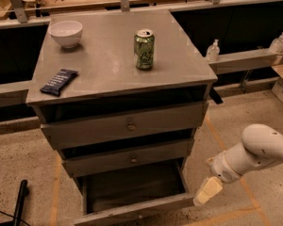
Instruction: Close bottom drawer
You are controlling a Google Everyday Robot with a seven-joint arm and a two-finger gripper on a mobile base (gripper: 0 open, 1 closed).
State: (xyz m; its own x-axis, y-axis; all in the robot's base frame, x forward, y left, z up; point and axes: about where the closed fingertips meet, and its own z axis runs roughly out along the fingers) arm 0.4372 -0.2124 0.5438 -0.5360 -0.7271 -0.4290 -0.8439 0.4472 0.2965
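Note:
The grey cabinet [118, 74] has three drawers. The bottom drawer [137, 206] is pulled far out; its slim front panel sits near the lower edge and its dark interior [132, 185] shows. The top drawer [127, 125] and the middle drawer [129, 158] stand slightly out. My gripper [206, 192], cream-coloured on a white arm [254, 152], hangs low just right of the bottom drawer's front right corner. I cannot see it touching the drawer.
On the cabinet top stand a white bowl [66, 33], a green can [144, 49] and a dark snack bar [59, 82]. Dispenser bottles [213, 50] sit on a ledge behind. A black pole [19, 202] lies on the floor at the left.

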